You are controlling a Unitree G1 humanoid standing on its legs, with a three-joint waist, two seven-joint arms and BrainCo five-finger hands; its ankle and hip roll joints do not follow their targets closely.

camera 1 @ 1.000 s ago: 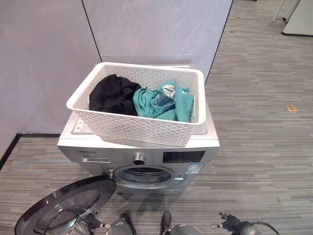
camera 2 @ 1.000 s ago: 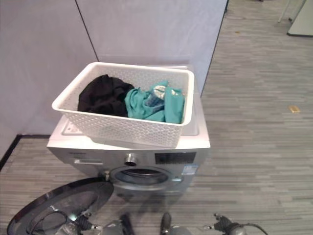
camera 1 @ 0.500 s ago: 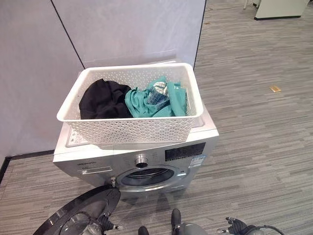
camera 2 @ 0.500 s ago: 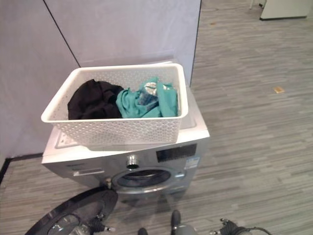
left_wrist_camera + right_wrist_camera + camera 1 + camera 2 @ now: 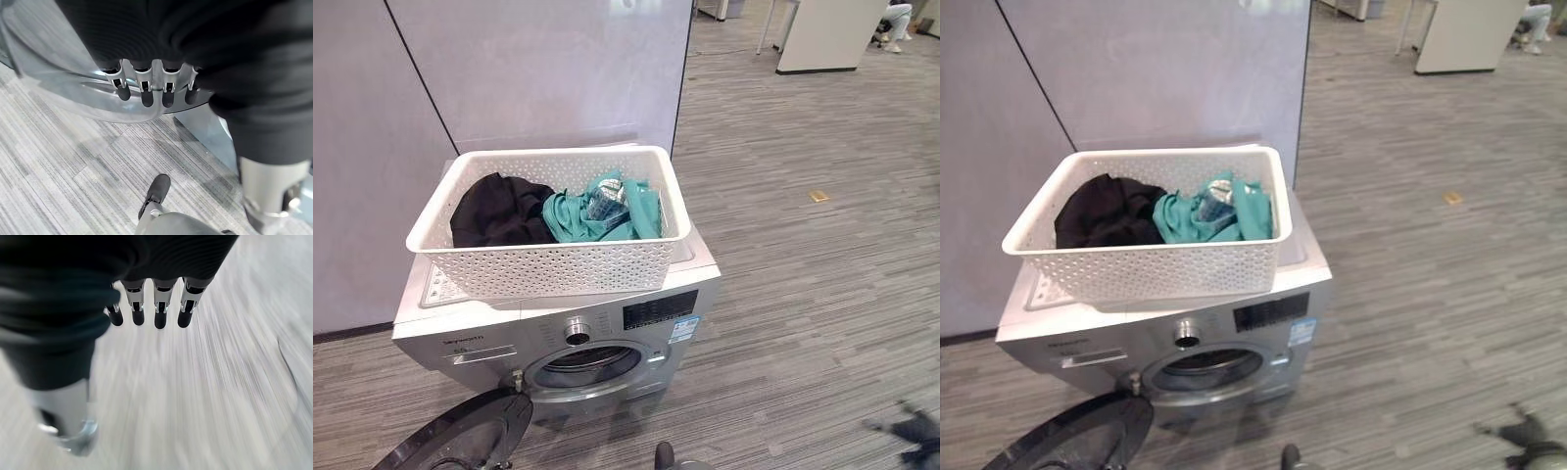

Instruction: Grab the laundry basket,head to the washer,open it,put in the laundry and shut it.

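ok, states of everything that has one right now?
Washer door: swung open, drum opening exposed.
Basket: upright on top of the washer, unheld.
Laundry: in the basket, black and teal pieces, none in the drum.
Left hand: open, fingers straight, by the door.
Right hand: open, holding nothing, over the floor.

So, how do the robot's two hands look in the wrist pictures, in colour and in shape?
They look alike. The left hand has a dark ribbed cover over its back and wrist, and beside the cover stands a row of silver fingers with rounded dark tips. The right hand has the same dark ribbed cover and the same silver, dark-tipped fingers. No markings show on either.
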